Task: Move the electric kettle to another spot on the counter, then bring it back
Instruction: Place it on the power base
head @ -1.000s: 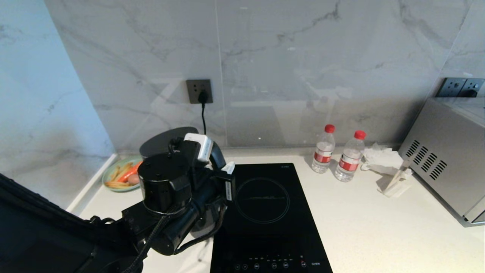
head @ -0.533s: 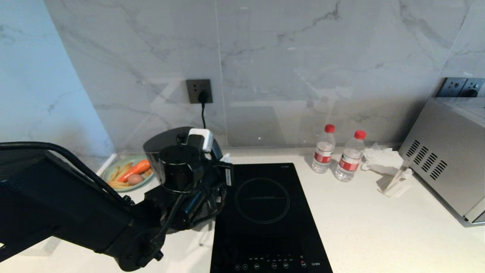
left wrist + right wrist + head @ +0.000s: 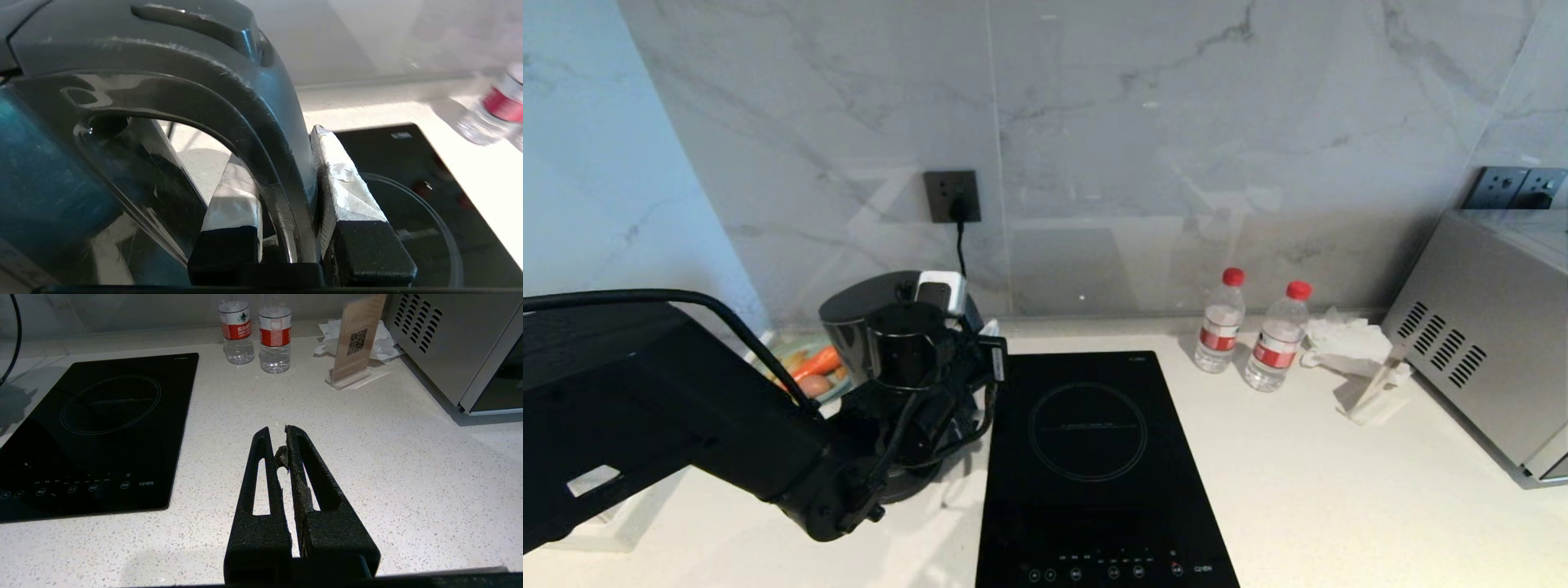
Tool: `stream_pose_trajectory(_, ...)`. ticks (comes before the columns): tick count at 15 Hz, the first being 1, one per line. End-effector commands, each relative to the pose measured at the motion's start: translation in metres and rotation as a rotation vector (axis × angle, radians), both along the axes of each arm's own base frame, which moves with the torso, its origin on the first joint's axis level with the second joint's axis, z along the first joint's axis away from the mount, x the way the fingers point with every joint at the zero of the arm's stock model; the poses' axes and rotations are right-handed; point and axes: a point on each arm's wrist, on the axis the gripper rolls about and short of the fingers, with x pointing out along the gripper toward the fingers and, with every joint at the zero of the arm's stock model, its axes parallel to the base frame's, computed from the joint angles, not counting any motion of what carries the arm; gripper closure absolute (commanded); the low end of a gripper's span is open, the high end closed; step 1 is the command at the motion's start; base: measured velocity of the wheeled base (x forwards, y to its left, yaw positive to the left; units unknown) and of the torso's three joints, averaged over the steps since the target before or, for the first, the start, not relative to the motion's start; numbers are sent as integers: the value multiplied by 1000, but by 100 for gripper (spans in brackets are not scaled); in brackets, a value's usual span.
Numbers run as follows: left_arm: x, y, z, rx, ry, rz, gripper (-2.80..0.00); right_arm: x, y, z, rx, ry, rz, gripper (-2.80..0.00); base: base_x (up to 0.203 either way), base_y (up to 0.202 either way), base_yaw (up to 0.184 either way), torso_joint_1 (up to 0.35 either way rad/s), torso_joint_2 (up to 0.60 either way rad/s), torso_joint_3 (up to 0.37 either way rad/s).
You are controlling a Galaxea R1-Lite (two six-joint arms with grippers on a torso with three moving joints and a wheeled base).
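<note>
A: Gripping the kettle [image 3: 849, 327] by its handle [image 3: 261, 134], the left claw [image 3: 286, 212] has both taped fingers [image 3: 347, 192] pressed flat on the loop's vertical bar, one inside the loop and one outside. It is closed as far as the bar lets it.

B: Kettle position?

A: Left part of the desk [image 3: 1339, 490], just left of the cooktop [image 3: 1094, 457] and in front of the wall socket [image 3: 952, 196]. A plate [image 3: 805, 367] of carrot and egg lies behind it on the left. Whether its foot touches the desk cannot be told; the arm hides it.

B: Orientation?

A: Long axis upright, grey lid uppermost. The handle faces the cooktop, toward the robot's right. The spout side is not visible.

B: View differences?

A: Head view gives the layout: lid, arm crossing from the lower left, two bottles [image 3: 1245, 335] and crumpled tissue [image 3: 1343, 339] by the back wall, a steel oven [image 3: 1486, 351] far right. It does not show the finger contact. Left wrist view shows that contact close up, the glossy body [image 3: 49, 179], and the cooktop ring beyond the handle. Right wrist view alone shows the right claw [image 3: 280, 437], hanging over bare desk to the right of the cooktop, fingers together with only a slit between them, holding nothing. It also shows a card stand [image 3: 355, 339] with a printed code.
</note>
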Motion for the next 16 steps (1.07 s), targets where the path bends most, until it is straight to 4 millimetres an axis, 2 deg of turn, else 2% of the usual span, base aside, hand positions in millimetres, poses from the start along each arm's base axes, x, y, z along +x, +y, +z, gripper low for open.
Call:
stream_pose_trajectory(1,11,6,-6,0,-1,32,0,0,0,0,0,0,1,0,0,0,0,0,0,0)
stream_pose_trajectory(7,26,19,-20,17,26,79,0,0,0,0,0,-1,1,0,0,0,0,0,0,0)
stream_pose_trajectory(12,28,33,-24,27,45,113,0,0,0,0,0,0,1,0,0,0,0,0,0,0)
stream_pose_trajectory(16,20,38,-28,20,38,110,0,0,0,0,0,0,1,0,0,0,0,0,0,0)
